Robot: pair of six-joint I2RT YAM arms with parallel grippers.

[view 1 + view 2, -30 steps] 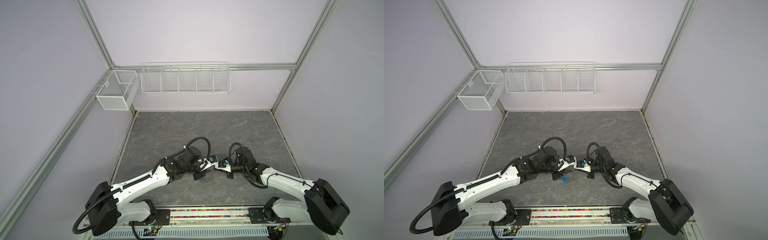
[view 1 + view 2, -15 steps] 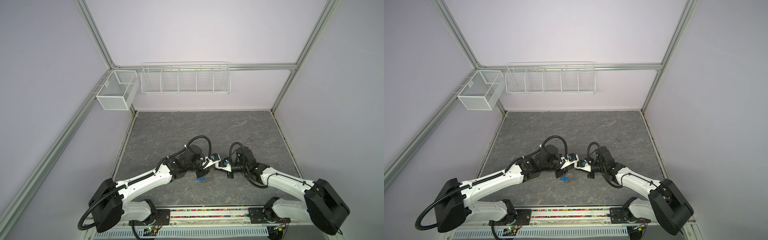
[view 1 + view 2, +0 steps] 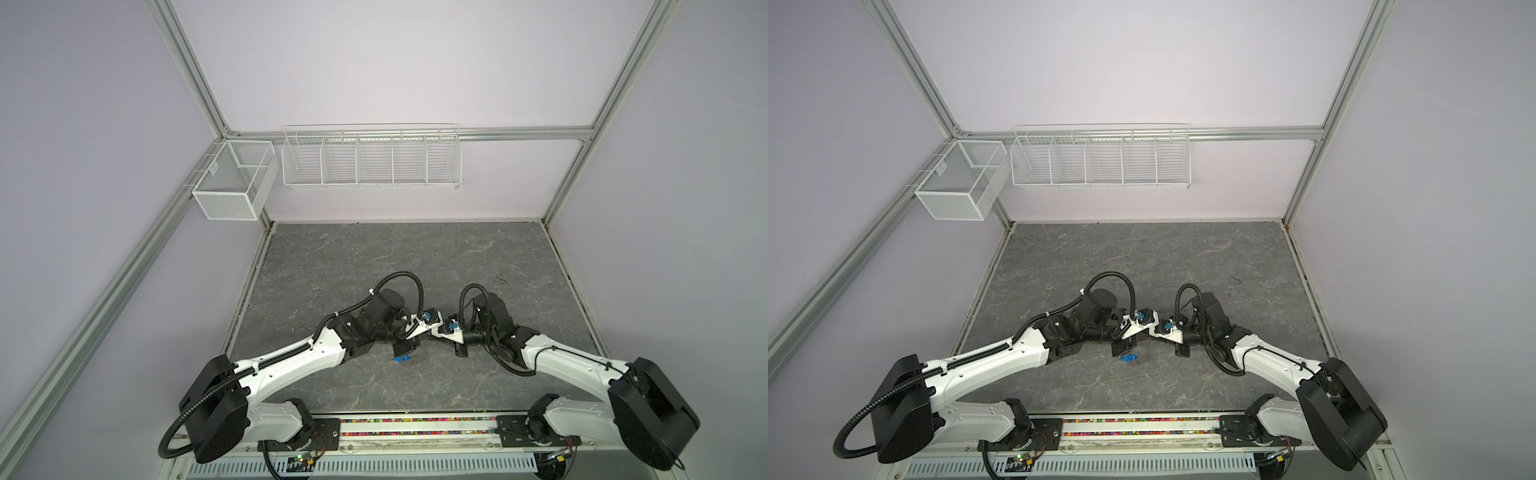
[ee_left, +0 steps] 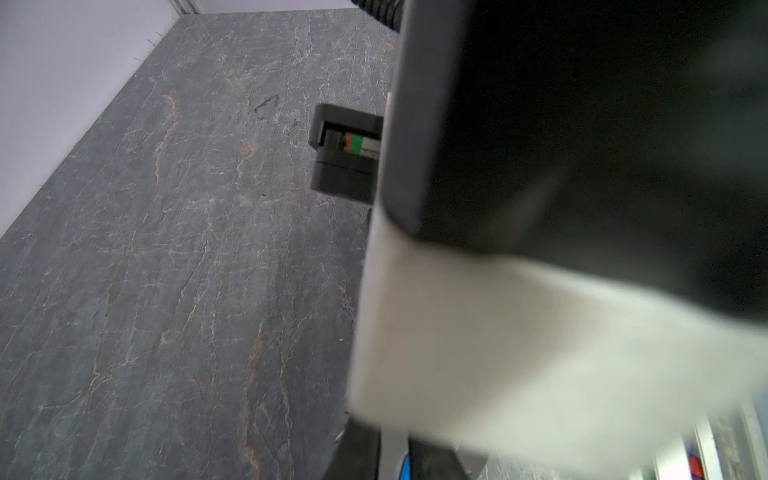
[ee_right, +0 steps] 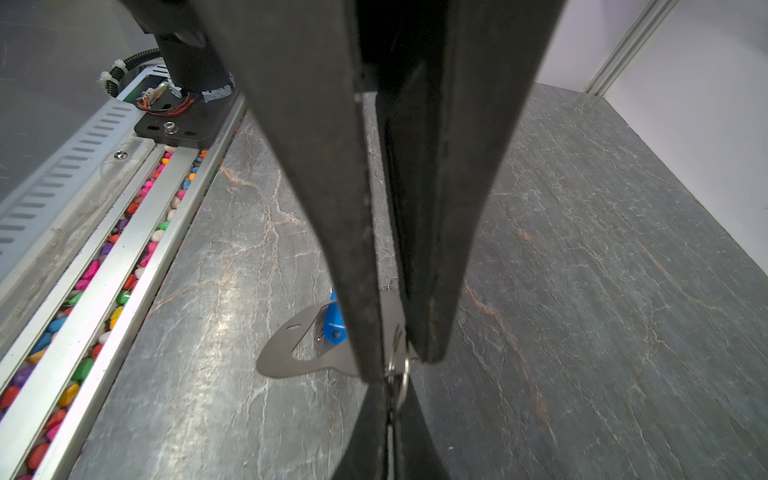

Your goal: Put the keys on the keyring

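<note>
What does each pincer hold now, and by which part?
The right pincer is shut on the keyring, pinching a small silver ring at its edge, not the flat plate. Whether the left pincer holds anything cannot be told.

R wrist view: blue tag of one key approx. half hidden behind a finger of the right gripper; key blade not discernible. Plate of keyring partly covered by same finger, its rings mostly lost betw. the tips. Body of left gripper cut off at btm edge; whether it pinches anything, indeterminate. L wrist view: blurred black-and-white mass blocks over half the frame, running off the edges. Both top views: blue tag too small for detail; keyring not distinguishable beneath the grippers.
</note>
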